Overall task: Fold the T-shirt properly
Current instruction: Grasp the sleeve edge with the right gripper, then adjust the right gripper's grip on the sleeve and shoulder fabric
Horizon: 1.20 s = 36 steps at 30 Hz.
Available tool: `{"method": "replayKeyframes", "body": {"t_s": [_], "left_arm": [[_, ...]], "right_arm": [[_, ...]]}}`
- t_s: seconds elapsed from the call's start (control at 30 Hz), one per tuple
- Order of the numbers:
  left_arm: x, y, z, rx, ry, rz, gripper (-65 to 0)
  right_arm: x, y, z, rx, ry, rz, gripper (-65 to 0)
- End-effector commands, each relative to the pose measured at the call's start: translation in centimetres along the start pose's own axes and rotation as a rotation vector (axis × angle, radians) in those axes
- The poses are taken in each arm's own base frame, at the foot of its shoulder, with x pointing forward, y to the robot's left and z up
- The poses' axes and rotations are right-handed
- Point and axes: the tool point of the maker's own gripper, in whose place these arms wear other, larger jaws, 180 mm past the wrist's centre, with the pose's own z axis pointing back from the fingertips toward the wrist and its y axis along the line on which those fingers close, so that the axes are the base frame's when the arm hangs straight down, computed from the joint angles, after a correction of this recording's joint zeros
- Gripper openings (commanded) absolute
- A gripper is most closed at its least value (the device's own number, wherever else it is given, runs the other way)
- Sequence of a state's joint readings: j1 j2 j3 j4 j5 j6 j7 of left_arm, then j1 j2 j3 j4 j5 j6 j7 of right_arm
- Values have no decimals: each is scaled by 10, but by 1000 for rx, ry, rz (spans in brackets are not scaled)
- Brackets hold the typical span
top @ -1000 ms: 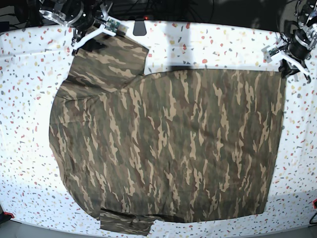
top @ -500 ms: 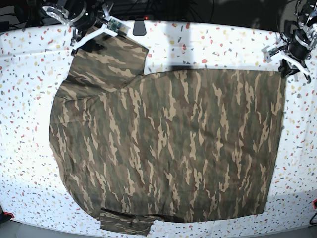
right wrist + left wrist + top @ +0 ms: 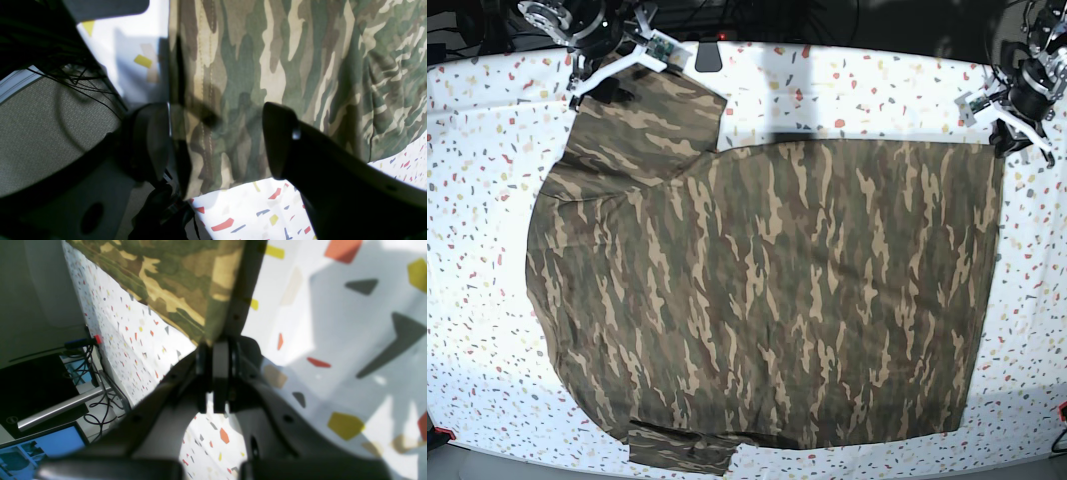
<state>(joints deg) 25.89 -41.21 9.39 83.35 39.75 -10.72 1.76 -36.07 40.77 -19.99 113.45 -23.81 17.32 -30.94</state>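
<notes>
T-shirt (image 3: 757, 290) lay flat across the table (image 3: 487, 120), looked soft and floppy. Left gripper (image 3: 217, 350) pinched its hem corner; right gripper (image 3: 213, 140) gaped over the sleeve edge, probably the spot to grab.

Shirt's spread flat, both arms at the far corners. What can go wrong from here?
1. The left gripper has its jaws shut right at the T-shirt corner; if the bite is shallow, the hem may slip out on lifting.
2. The right gripper has its jaws wide open over the sleeve hem, gripping nothing; lifting the left side alone would likely skew the cloth.
3. The bottom sleeve lies near the table edge and could drag off.
</notes>
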Motion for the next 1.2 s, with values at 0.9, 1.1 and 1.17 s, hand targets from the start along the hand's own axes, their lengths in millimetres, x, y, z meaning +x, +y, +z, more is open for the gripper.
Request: {"method": "replayKeyframes", "body": {"t_s": [0.9,1.1,1.17], "left_arm": [[0,-11,3,-42,-7,0,-650],[0,-11,3,-42,-7,0,-650],[0,-11,3,-42,-7,0,-650]], "right_arm": [[-53,-79,18,-383,275,76,-235],[-53,-77,17,-369,275,77,-236],[-54,-70,14,-329,276,69,-236]]}}
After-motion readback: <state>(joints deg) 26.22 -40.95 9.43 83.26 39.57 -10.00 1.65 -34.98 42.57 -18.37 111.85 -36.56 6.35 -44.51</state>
